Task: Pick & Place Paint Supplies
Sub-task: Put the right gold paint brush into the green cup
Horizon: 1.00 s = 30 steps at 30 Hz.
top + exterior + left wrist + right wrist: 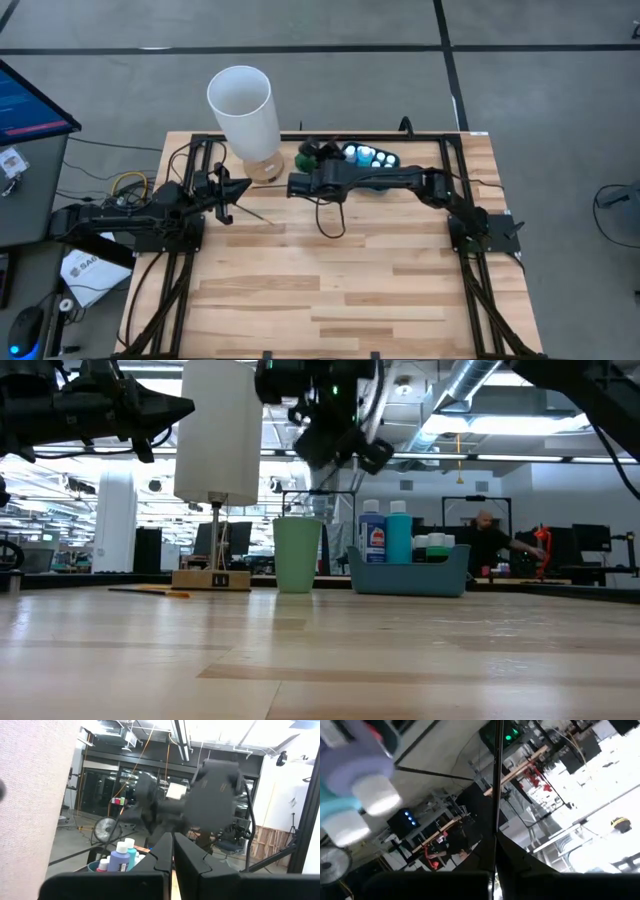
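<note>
Left of tray [395,160], right end effector [297,186] (shut) hovers.

A white-shaded lamp [240,105] stands at eleven o'clock on the wooden table [330,290]; a green cup [297,554] and blue tray [410,574] sit near twelve.

Green cup [297,554], blue tray [408,572], white-capped bottles [386,531].

Lamp: tall white-shaded lamp on a wooden base [243,110], upper left of table.
Cup: small green cup [297,554], right of lamp.
Tray: blue rounded tray [410,573] right of cup, white-capped bottles [386,532] inside.
Brush: thin dark stick [258,215], centre-left, on the table.
</note>
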### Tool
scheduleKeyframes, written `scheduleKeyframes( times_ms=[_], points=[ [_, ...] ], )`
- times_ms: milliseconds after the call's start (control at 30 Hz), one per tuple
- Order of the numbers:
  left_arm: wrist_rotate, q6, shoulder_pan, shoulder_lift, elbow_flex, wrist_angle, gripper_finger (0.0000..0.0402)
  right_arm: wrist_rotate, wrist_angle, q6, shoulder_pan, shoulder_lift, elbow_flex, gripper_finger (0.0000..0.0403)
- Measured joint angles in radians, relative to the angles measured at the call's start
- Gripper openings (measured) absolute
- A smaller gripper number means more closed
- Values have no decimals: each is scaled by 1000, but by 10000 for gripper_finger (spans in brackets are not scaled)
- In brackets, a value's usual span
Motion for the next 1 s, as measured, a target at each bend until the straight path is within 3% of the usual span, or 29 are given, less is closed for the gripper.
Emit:
scheduleKeyframes(
  times_ms=[533,767,1000],
  points=[
    [0,0,0,0,0,0,2,-9,0,5,-18,37,-3,0],
    [0,0,0,0,0,0,2,-60,0,-3,-13,37,-3,0],
    [0,0,0,0,0,0,2,-73,0,2,-8,37,-3,31]
  ],
)
